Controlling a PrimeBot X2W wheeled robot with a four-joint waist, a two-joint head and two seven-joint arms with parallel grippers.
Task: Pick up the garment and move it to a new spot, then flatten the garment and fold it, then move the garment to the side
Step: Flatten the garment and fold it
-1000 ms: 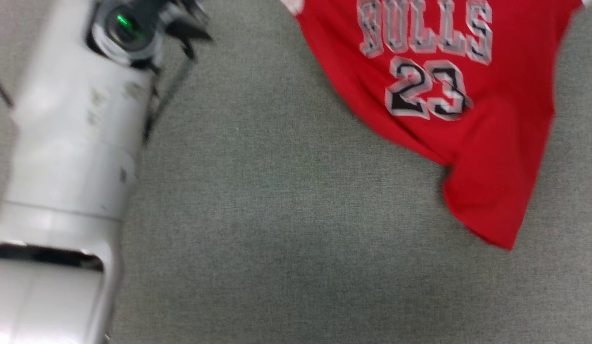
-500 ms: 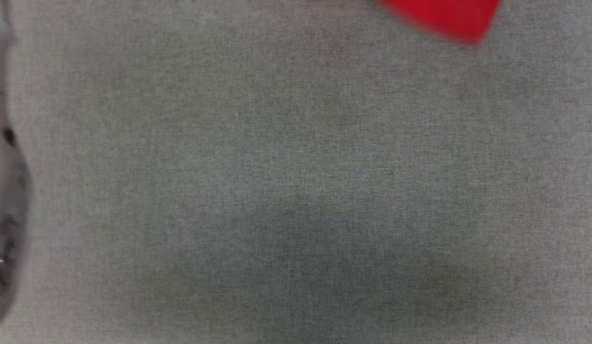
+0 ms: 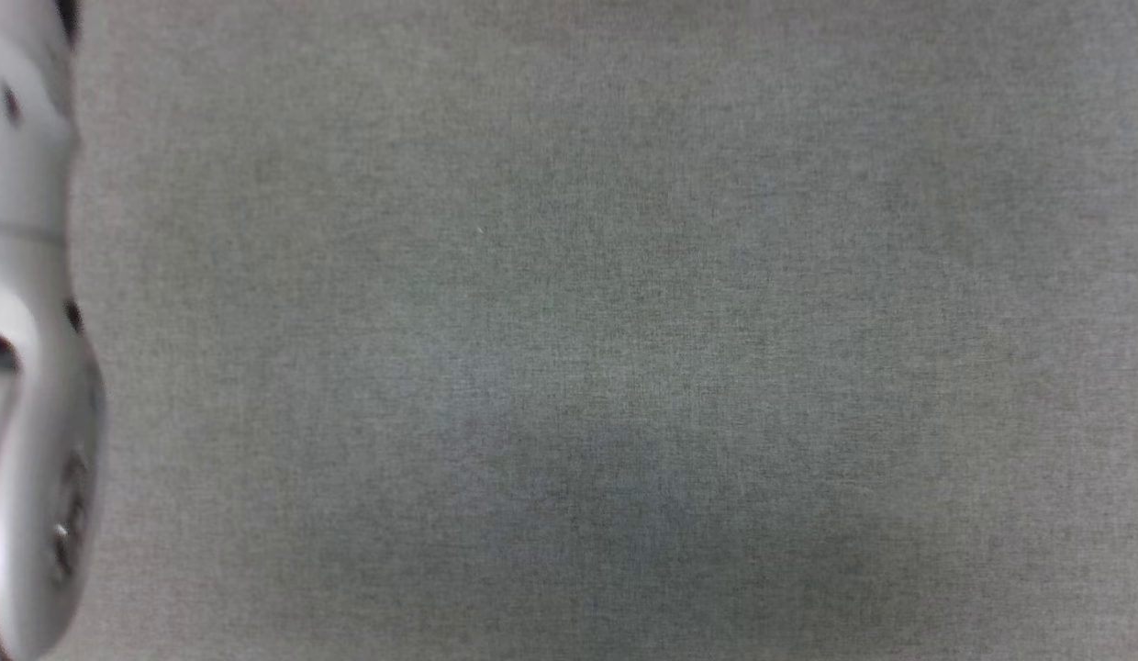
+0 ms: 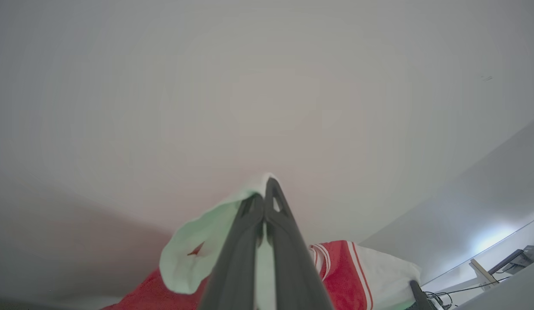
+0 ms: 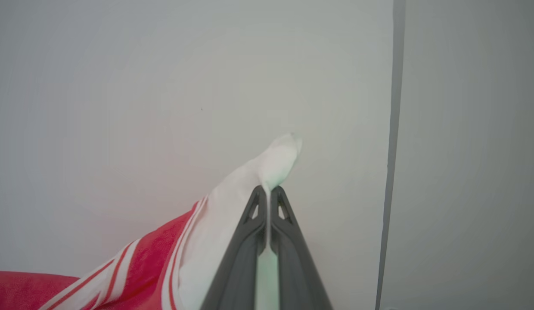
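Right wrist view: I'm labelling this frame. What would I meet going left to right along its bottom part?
The garment's red body → its striped trim → its white sleeve → the right arm's fingers → a dark vertical line on the wall.

surface (image 3: 569,330): grey woven fabric | wall (image 4: 267,86): plain, pale | seam (image 5: 392,129): thin dark line

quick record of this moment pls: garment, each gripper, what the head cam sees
garment: red body, white sleeves with red-and-white stripe trim, held up by both grippers
left gripper: shut on white sleeve fabric
right gripper: shut on a white sleeve tip
head view: grey surface, pale forearm at left edge
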